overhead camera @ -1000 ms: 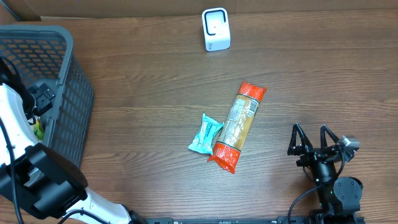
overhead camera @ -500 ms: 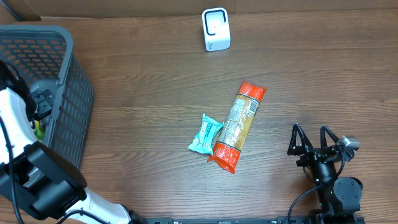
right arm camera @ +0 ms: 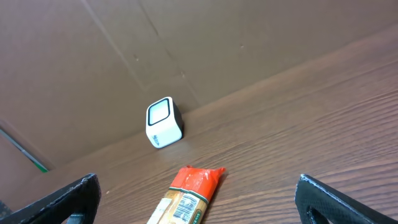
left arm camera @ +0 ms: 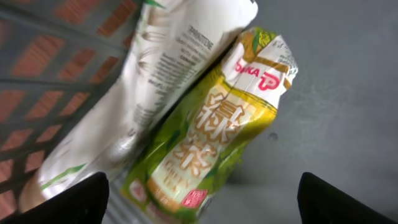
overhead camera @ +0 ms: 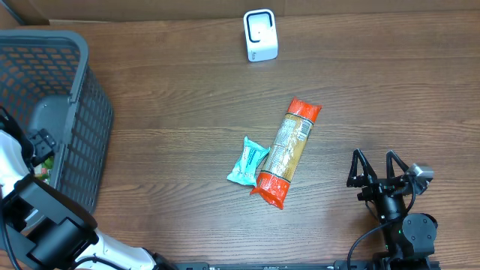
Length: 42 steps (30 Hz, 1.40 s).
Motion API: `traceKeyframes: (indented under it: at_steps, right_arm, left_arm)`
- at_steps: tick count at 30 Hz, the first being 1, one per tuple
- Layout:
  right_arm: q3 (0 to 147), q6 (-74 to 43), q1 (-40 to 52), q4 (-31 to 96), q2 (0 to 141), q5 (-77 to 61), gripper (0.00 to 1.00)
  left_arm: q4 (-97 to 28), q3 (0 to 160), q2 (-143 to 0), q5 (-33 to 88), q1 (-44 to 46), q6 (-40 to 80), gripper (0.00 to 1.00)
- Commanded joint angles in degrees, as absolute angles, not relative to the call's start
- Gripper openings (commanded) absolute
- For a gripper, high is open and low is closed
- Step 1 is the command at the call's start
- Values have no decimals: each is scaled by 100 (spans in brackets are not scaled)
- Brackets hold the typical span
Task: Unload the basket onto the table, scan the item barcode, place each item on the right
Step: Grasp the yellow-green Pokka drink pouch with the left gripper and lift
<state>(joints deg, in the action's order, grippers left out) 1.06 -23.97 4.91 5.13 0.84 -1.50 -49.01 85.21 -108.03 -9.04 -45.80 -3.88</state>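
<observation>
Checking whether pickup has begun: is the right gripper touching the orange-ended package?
Apart. The overhead view shows a stretch of bare table between the open right gripper and the orange-ended package.

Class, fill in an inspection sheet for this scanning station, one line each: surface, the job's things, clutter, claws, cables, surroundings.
Surface: wooden table, dark grain, no spills seen.
Job's things: white barcode scanner upright at the far edge; long orange-ended packet lying flat mid-table, with a teal snack packet close beside it; green tea packet and white pouch inside the grey basket.
Clutter: nothing seen.
Claws: left claw open, inside the basket above the green tea packet; right claw open and empty, over the table.
Cables: thin black cable looping by the right arm's base.
Surroundings: cardboard wall behind the table.
</observation>
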Motion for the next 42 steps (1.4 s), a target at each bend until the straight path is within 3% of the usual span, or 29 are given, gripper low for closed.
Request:
traceKeyframes:
  at_steps: [1,19,21,23,25,33,42]
  right_arm:
    - [45,-2392,519,467,23,-156,100]
    - [45,-2392,519,467,23,-156,100]
    - [45,-2392,519,467,23,-156,100]
    - [45,-2392,519,467,23,-156,100]
    - [45,-2392,519,467,23,-156,100]
    - [45,-2392,519,467,23,-156,100]
    - [45,-2392,519,469,23,-156,100]
  left_arm:
    - [-4595,8121,-10849,-733,-4582,-755,85]
    - [-3658,7269,-11000,-961,-4578,-897,80]
    - [-3693,7269,-11148,-937,-4578,-851,61]
    - [-3767,7269,-11214,-937,-4567,-843,24]
    - [-3769,7269,-11220,-939,-4569,-687,4]
    - [-4115,7666,-11168,-607,-4515,-508,4]
    - [-5961,9835,-11153,-558,-4056,-220,4]
